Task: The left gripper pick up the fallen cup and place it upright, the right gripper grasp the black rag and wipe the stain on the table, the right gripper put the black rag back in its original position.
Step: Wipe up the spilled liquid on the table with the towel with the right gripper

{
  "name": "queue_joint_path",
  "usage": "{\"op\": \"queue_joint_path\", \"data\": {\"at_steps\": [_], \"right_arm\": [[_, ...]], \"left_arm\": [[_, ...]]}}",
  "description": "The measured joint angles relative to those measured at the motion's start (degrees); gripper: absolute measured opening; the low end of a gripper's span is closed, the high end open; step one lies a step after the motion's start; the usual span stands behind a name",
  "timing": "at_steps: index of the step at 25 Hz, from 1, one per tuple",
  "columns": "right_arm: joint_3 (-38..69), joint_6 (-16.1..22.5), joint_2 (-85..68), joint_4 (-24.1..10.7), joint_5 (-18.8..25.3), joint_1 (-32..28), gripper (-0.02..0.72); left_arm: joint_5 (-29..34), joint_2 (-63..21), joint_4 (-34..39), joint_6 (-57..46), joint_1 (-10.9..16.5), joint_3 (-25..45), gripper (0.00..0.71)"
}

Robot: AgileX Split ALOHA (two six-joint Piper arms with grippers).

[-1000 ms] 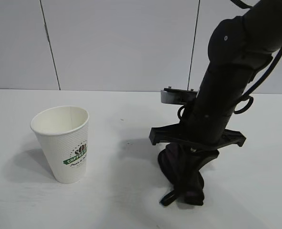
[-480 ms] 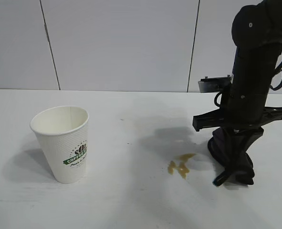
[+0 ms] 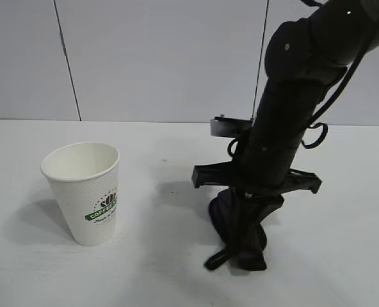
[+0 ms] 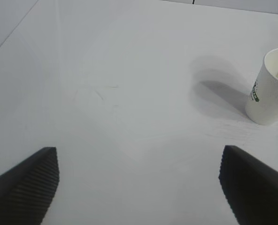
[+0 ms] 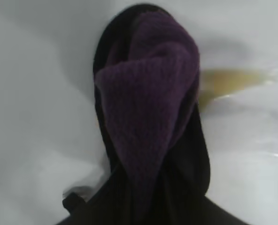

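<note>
The white paper cup [image 3: 84,192] with the green logo stands upright on the table [image 3: 145,275] at the left; it also appears in the left wrist view [image 4: 270,89]. My left gripper [image 4: 139,187] hovers open over bare table, well away from the cup, and holds nothing. My right gripper [image 3: 241,220] points down at centre right, shut on the black rag [image 3: 237,236], which is pressed onto the tabletop. The right wrist view shows the rag's purple folds [image 5: 148,108] with an amber smear of the stain [image 5: 228,82] beside them. In the exterior view the rag covers the stain.
A grey panelled wall [image 3: 164,57] with dark seams runs behind the table. Open white tabletop lies between the cup and the rag. The rag's black loop [image 3: 216,260] trails on the table.
Half a second ago the right arm and rag were at the far right with the stain exposed. The arm has swept left again, and the rag now covers the stain. The cup has not moved.
</note>
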Motion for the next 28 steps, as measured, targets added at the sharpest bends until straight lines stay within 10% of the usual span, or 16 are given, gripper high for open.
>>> {"op": "queue_joint_path", "data": {"at_steps": [6,24,28], "right_arm": [[0.0,-0.5,0.0,1.0,-0.3,1.5,0.061],[-0.5,14.4,-0.1,-23.7,3.4,-8.3,0.061],[-0.5,12.8,-0.1,-19.9,4.0,-8.6,0.061]], "left_arm": [[0.0,0.0,0.0,0.0,0.0,0.0,0.664],[0.0,0.0,0.0,0.0,0.0,0.0,0.664],[0.0,0.0,0.0,0.0,0.0,0.0,0.664]]}}
